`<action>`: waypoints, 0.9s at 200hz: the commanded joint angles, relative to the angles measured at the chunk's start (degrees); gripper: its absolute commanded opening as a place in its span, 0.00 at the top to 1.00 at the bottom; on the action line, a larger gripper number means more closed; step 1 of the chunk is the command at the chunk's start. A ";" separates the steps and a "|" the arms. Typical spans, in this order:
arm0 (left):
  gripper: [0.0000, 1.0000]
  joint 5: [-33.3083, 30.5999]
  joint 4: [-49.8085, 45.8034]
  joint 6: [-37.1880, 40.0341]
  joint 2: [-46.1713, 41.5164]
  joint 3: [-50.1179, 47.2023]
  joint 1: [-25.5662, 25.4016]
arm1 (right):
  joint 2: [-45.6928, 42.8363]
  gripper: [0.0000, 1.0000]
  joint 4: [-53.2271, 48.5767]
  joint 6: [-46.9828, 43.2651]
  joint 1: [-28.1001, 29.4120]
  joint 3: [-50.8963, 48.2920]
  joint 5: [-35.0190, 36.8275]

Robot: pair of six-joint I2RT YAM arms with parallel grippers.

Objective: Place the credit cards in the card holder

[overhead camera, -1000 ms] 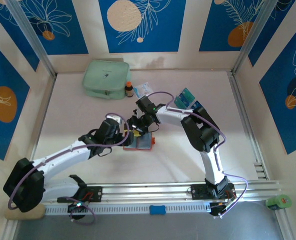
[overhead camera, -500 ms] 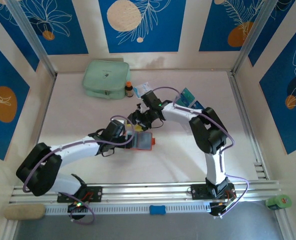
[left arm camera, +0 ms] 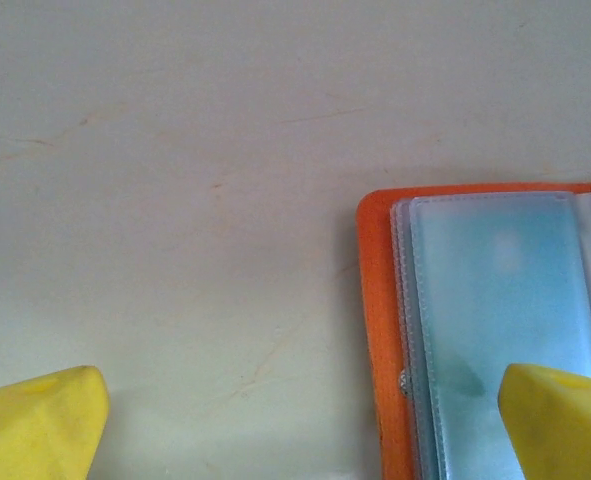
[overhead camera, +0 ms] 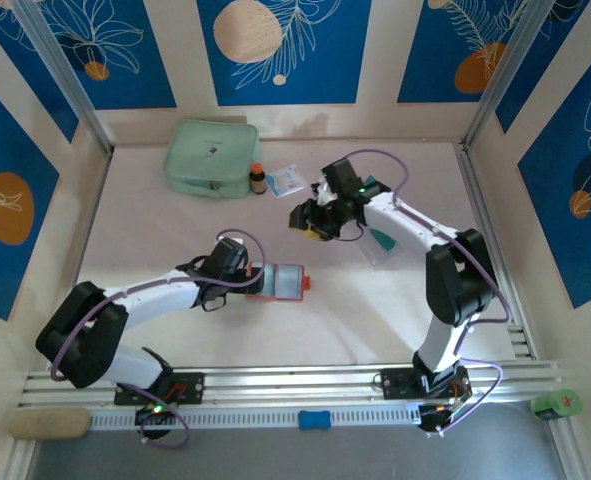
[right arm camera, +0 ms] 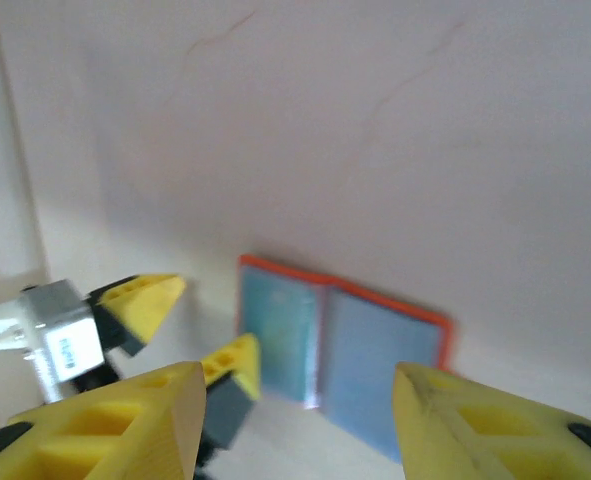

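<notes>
Over the last second the right claw [overhead camera: 313, 218] swung off the card holder [overhead camera: 281, 282] and up, staying near the middle of the tabletop [overhead camera: 165, 230]. Meanwhile the left claw [overhead camera: 253, 277] closed in on the holder's left edge.

The holder lay open and flat near the middle of the tabletop, orange rim up and clear pockets showing. The pockets looked teal and blue, but the views could not tell whether a card already sat inside. The left claw hung spread wide and empty, one fingertip over a pocket and the other over bare tabletop. The right claw stood about half spread with nothing between its fingers, looking back at the holder.

Nothing pinned the holder down, so a card pushed against a pocket mouth would likely slide it away rather than go in. If the left claw came down astride the edge as it stood, it could shove the holder or fold it shut. A thin card lying flat might also slip out from under half-spread fingers.

Counted:
- One card holder.
- One teal card [overhead camera: 383, 239] in plain sight beside the right forearm, with any others hidden under that arm.
- One mint-green pouch [overhead camera: 210, 158].
- One brown bottle [overhead camera: 258, 179].
- One white-and-blue packet [overhead camera: 287, 180].
</notes>
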 commanded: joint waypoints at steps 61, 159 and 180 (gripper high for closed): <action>0.00 -0.12 0.88 -0.39 0.08 -0.60 1.02 | -1.61 0.49 -19.39 -19.77 -10.35 7.07 22.78; 0.00 0.50 1.45 -0.39 0.44 -1.02 1.05 | 3.69 0.65 -22.58 -25.37 -9.46 8.60 37.85; 0.00 0.59 1.64 -0.43 0.44 -1.05 1.05 | 4.92 0.66 -22.85 -26.11 -8.63 9.06 40.50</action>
